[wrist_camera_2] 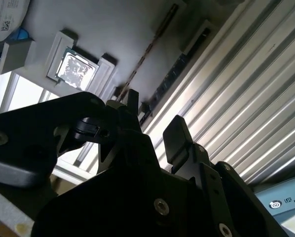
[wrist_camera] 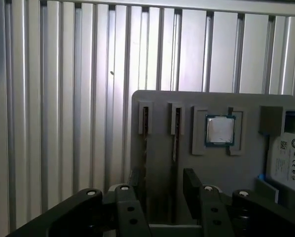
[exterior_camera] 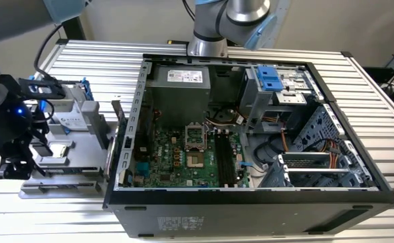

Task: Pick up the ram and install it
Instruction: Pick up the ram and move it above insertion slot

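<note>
While the ram (wrist_camera: 176, 140) stands on edge in a narrow slot of the grey holder (wrist_camera: 157, 101), we judge the task barely begun: nothing is lifted yet and nothing is installed. In both wrist views we see the gripper (wrist_camera: 163, 181) hanging over that holder, its fingers (wrist_camera: 191, 185) spread apart with nothing pinched between them. They sit to either side of the ram's line and, as far as we can tell, touch neither the stick nor the holder.

The holder rests on the ribbed metal table (wrist_camera: 63, 98), just beside the open computer case (exterior_camera: 251, 200) on the exterior view's left. Besides the ram it carries a square processor chip (wrist_camera: 220, 131) in its own recess next to the ram's slot, and a silver hard drive (wrist_camera: 285, 158) beyond that. A second narrow slot (wrist_camera: 145, 121) lies on the ram's other side; we cannot tell whether it holds anything.

Inside the case we see the green motherboard (exterior_camera: 173, 157) with its long dark memory slots (exterior_camera: 227, 157), which look unfilled to us, so both the pick-up and the seating are left to do
</note>
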